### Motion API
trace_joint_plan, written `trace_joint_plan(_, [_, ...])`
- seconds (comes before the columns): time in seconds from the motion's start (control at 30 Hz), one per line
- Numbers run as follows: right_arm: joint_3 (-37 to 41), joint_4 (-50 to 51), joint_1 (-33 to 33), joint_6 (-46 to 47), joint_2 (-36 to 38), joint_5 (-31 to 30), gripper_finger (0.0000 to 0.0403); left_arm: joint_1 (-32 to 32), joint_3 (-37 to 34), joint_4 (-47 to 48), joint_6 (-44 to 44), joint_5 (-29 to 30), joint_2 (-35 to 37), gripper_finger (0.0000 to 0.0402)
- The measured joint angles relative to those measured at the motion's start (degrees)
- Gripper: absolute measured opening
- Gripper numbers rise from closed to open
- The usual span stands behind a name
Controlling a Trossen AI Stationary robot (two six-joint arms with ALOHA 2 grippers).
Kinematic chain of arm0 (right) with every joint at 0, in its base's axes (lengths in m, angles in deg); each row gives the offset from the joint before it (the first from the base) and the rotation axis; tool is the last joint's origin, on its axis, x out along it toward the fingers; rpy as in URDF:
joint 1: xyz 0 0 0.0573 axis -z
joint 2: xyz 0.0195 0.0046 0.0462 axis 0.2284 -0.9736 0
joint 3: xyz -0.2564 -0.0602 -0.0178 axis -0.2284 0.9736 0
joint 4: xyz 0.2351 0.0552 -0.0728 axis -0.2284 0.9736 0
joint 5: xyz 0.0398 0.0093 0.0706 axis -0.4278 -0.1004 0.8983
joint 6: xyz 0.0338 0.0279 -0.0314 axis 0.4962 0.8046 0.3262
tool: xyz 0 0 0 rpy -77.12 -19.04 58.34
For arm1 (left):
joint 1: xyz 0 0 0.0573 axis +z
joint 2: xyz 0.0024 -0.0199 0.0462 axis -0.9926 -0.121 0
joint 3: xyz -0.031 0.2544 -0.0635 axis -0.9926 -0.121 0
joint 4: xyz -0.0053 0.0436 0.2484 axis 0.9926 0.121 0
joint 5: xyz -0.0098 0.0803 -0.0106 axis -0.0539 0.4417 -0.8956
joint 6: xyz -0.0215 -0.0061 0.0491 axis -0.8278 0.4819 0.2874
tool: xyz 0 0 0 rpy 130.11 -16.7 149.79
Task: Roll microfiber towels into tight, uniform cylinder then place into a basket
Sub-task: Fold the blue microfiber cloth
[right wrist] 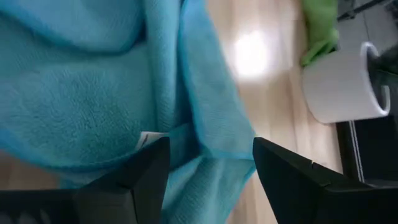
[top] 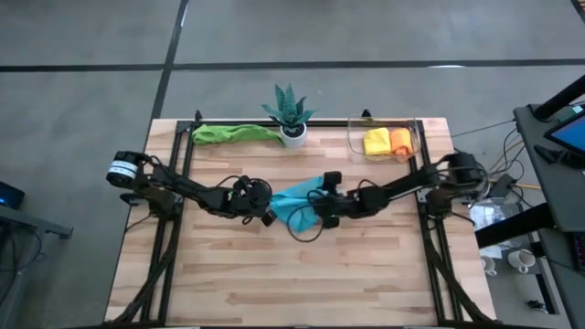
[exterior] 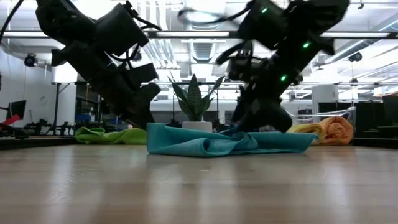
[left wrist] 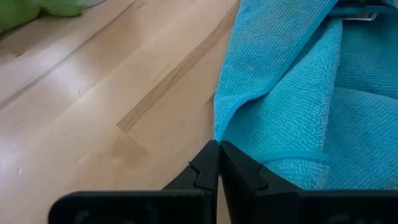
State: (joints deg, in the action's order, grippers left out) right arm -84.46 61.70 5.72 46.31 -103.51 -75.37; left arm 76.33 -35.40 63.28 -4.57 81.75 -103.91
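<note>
Your two arms reach inward from the table's (top: 228,283) left and right edges and meet at its middle over the light blue towel (top: 297,206), which lies rumpled and partly folded on the wood. Your left gripper (top: 265,212) sits low at the towel's left edge with its fingers pressed together; its wrist view shows the tips right beside the cloth, and you cannot tell there whether any fabric is pinched. Your right gripper (right wrist: 211,163) hangs over the towel's right part with its fingers spread wide above the folds, clamped on nothing. The overhead view shows the basket (top: 413,137) at the far right holding the yellow roll (top: 377,143) and orange roll (top: 400,141), the green towel (top: 233,133) far left, and the potted plant (top: 291,114) between them.
</note>
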Motion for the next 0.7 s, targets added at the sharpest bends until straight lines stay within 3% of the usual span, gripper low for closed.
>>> trace_joint_plan(0.27, [-7.6,7.9,0.0,-2.2,-7.1,-4.5,0.0208,0.0,0.0,0.0,0.0,0.0,0.0,0.0])
trace_joint_plan(0.7, [-8.1,11.1,-0.1,-1.3,-3.5,-5.3,0.0111,0.0,-0.2,0.0,0.0,0.0,0.0,0.0])
